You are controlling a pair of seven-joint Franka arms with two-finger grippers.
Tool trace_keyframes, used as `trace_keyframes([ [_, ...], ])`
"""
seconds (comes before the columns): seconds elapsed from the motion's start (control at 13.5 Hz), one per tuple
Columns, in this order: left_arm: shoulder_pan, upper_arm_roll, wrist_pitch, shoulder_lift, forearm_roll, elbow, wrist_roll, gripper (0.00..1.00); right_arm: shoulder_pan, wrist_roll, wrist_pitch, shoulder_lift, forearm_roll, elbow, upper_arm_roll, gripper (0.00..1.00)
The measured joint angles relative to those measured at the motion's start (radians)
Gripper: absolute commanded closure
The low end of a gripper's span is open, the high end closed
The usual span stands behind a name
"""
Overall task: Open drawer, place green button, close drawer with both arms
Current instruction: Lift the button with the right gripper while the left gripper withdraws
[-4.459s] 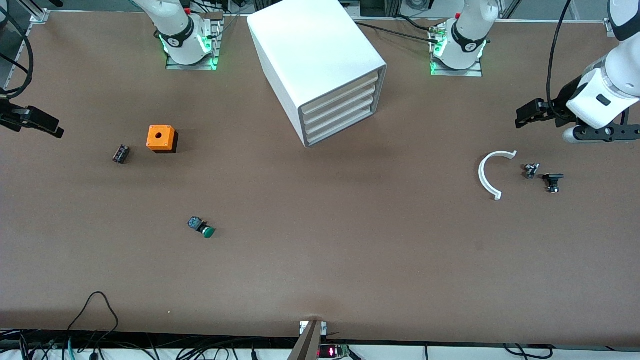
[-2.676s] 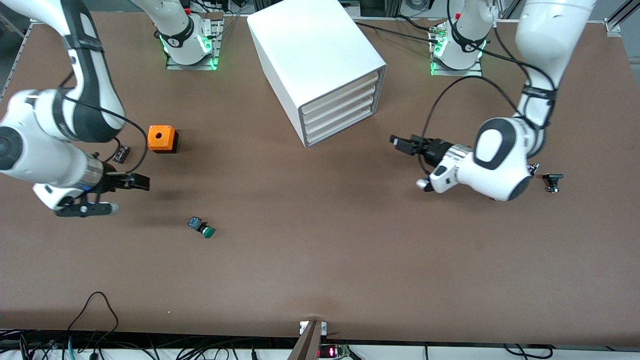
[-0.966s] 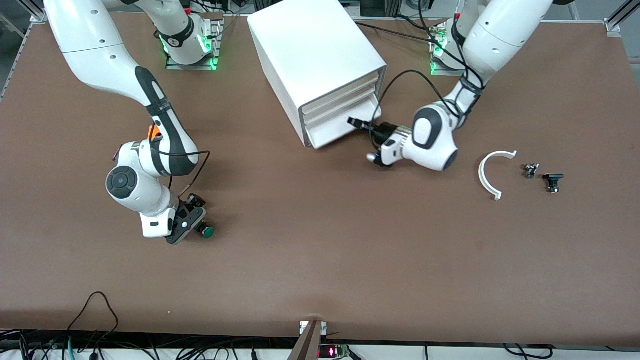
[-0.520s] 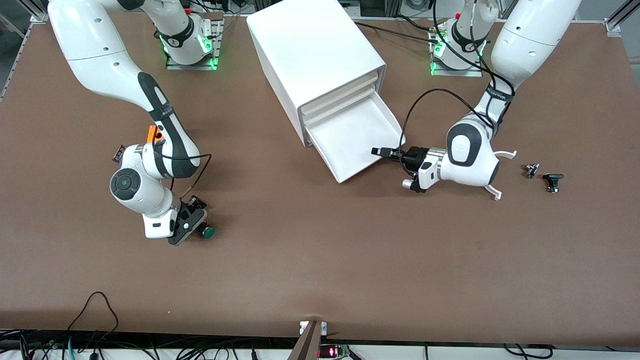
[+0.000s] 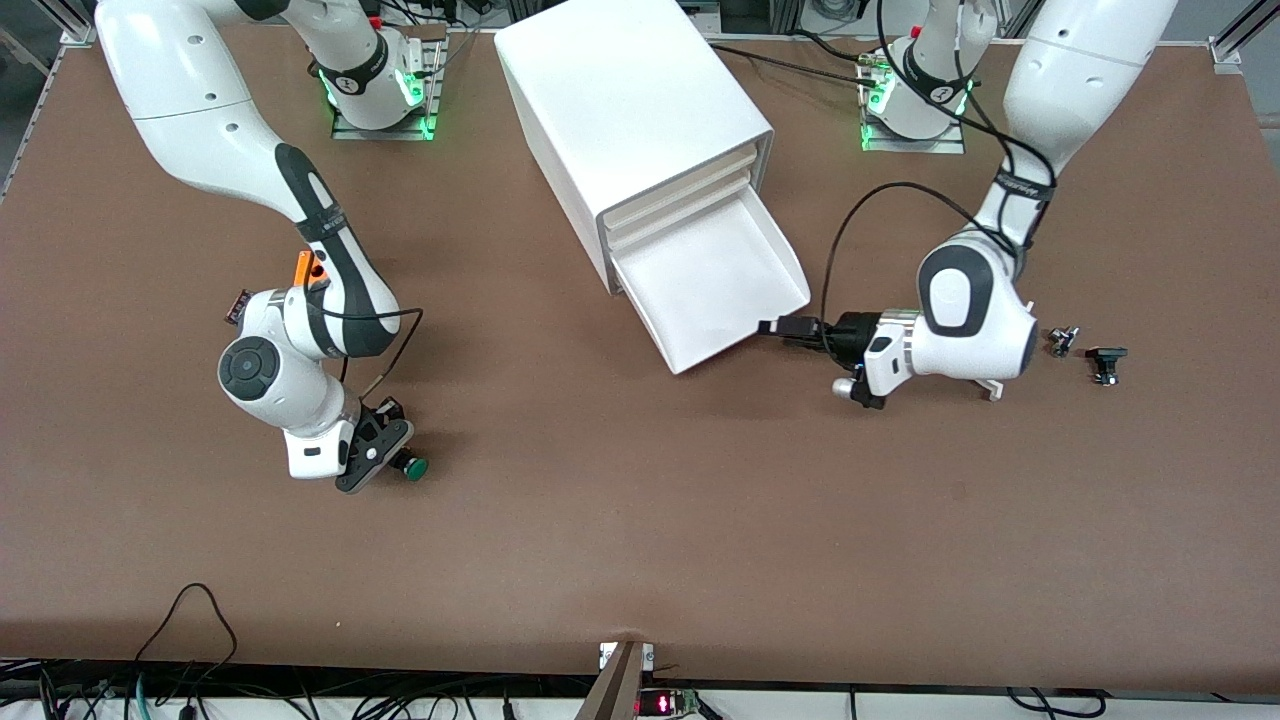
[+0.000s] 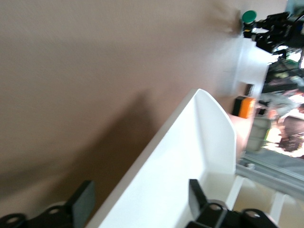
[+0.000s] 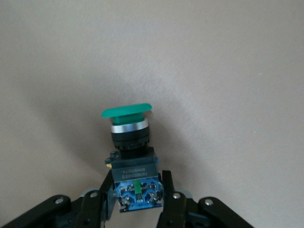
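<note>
Gripping the green-capped push button [image 7: 131,156] by its blue-black body, my right gripper [image 5: 383,443] has both fingers closed on it, low over the table [image 5: 640,520] toward the right arm's end. The second-lowest of 4 drawers [image 5: 715,283] stands pulled out of the white cabinet [image 5: 625,110]; my left gripper [image 6: 137,202], fingers spread, straddles its front wall.

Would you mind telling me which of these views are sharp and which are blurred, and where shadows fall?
Front view: sharp and evenly lit, with soft shadows under both arms and beside the drawer. Left wrist view: motion-blurred, and the left gripper straddles the drawer's wall. Right wrist view: crisp on the button between the right gripper fingers, which casts a soft shadow on the table.
</note>
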Motion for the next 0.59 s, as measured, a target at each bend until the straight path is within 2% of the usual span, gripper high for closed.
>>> trace_keyframes([
  [0.22,0.051,0.018,0.073,-0.143,0.159,0.038,-0.009,0.00,0.004,-0.001,-0.008,-0.035,0.000,0.024,0.011,0.80],
  [0.37,0.090,0.034,0.071,-0.261,0.258,0.036,-0.014,0.00,0.009,-0.001,-0.069,-0.081,0.000,0.057,0.056,0.80],
  [0.59,0.138,0.090,-0.055,-0.433,0.520,0.036,-0.020,0.00,0.047,0.020,-0.225,-0.132,0.000,0.170,0.121,0.80],
])
